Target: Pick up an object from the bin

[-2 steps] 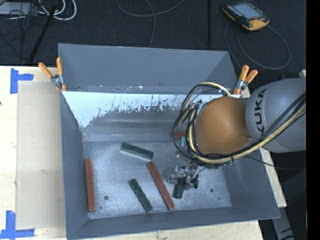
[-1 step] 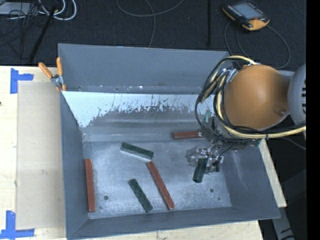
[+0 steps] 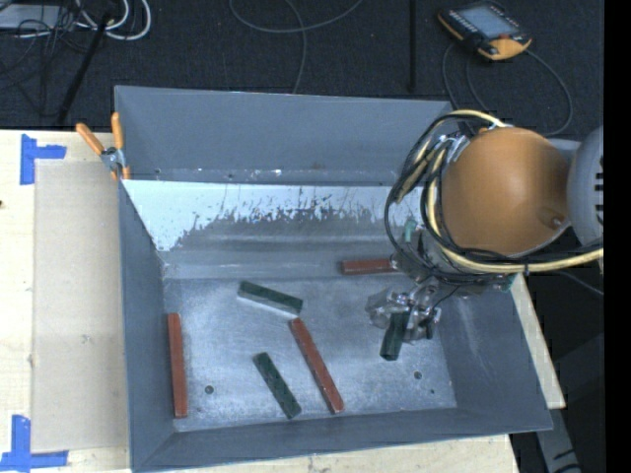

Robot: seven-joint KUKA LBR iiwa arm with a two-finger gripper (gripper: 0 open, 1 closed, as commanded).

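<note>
Dark green bar [image 3: 391,346] seemingly clamped between gripper [image 3: 402,321] fingers, right side of bin [image 3: 246,146].

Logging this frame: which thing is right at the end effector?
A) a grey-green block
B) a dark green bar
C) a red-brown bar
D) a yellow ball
B: a dark green bar stands tilted right at the end effector, on the right of the bin floor. The nearest red-brown bar lies apart from it, by the back wall.

A stick [image 3: 393,341] sits between your jaws. One bar [image 3: 367,265] lies just behind them, four more bars [image 3: 315,365] to their left.
</note>
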